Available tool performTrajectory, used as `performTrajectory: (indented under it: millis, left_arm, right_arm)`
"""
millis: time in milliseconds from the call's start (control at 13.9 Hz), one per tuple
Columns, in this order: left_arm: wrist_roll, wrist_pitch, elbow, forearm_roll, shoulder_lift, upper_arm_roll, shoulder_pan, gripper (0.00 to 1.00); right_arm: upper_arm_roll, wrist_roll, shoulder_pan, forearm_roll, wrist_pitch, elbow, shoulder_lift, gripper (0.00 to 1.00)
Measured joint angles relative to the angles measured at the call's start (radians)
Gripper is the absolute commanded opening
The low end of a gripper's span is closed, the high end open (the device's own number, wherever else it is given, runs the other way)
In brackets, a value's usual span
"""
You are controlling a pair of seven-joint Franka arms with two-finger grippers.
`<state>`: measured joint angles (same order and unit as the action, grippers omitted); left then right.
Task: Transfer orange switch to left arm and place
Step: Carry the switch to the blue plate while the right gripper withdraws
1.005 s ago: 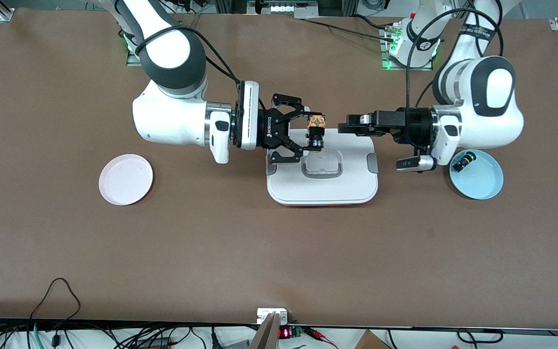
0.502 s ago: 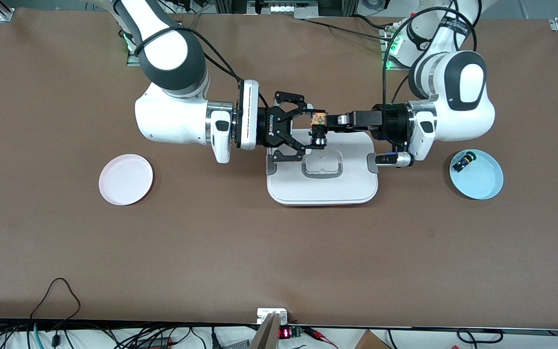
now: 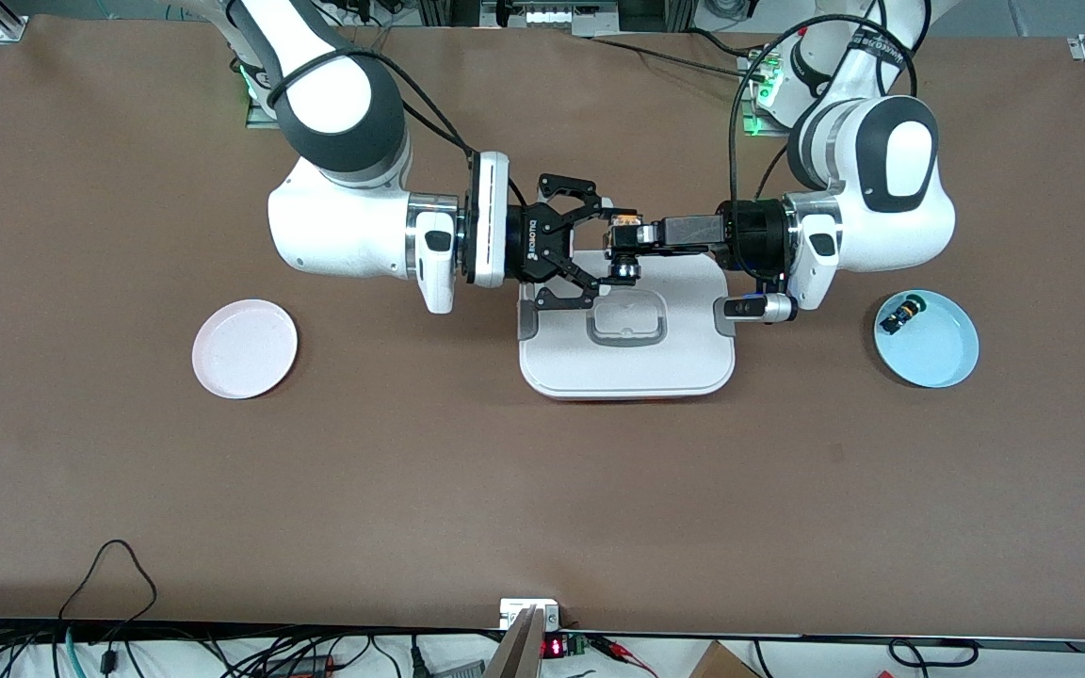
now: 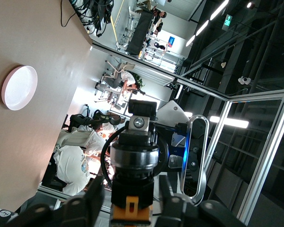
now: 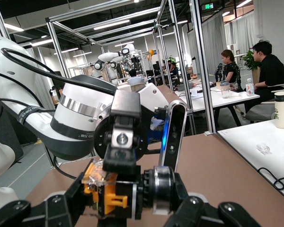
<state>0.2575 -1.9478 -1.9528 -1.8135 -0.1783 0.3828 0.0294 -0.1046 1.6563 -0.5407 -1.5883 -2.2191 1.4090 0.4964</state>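
Brown bench [image 3: 411, 490], mid-handoff: right gripper [image 3: 610, 248] clamped the orange switch [image 3: 620, 247] over the box [image 3: 627, 353], left gripper [image 3: 639, 238] closing on it.

Orange switch [image 3: 620, 247]: small black body, orange part, in the air over the box [image 3: 627, 358], which is white, lid shut, mid-table.

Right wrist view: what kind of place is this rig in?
Most likely a shared robotics lab or open workshop. Aluminium frame cells stand in rows under strip lights, another white robot arm is mounted farther back, and people sit at a desk close by.
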Motion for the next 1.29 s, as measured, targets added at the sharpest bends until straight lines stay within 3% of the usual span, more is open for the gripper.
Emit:
performTrajectory:
  millis: [144,287,359,431,502,574,861,1292]
  left_arm:
    - [0.009,-0.002,0.000,-0.001,0.002,0.000,0.000,0.00]
    - [0.009,-0.003,0.000,-0.001,0.002,0.000,0.000,0.00]
    - [0.009,-0.003,0.000,-0.001,0.002,0.000,0.000,0.00]
    - [0.009,-0.003,0.000,-0.001,0.003,0.000,0.000,0.00]
    - [0.008,-0.003,0.000,-0.001,0.003,0.000,0.000,0.00]
    - [0.007,-0.003,0.000,-0.001,0.005,-0.001,0.001,0.00]
    - [0.006,-0.004,0.000,0.017,0.015,-0.004,0.010,0.00]
    - [0.005,-0.005,-0.001,0.260,0.028,-0.047,0.052,0.00]
  right_arm:
    - [0.000,-0.003,0.000,-0.003,0.000,0.000,0.001,0.01]
    - [0.000,-0.003,0.000,-0.003,0.000,0.000,0.001,0.01]
    - [0.000,-0.003,0.000,-0.003,0.000,0.000,0.001,0.06]
    - [0.000,-0.003,0.000,-0.004,0.000,0.000,0.001,0.44]
    - [0.000,-0.004,0.000,-0.008,0.000,0.000,0.001,0.96]
    - [0.000,-0.005,-0.001,-0.019,0.001,0.000,0.002,1.00]
    - [0.000,-0.005,-0.015,-0.081,0.002,0.000,0.008,1.00]
    - [0.038,-0.019,0.018,-0.084,-0.001,0.017,0.005,1.00]
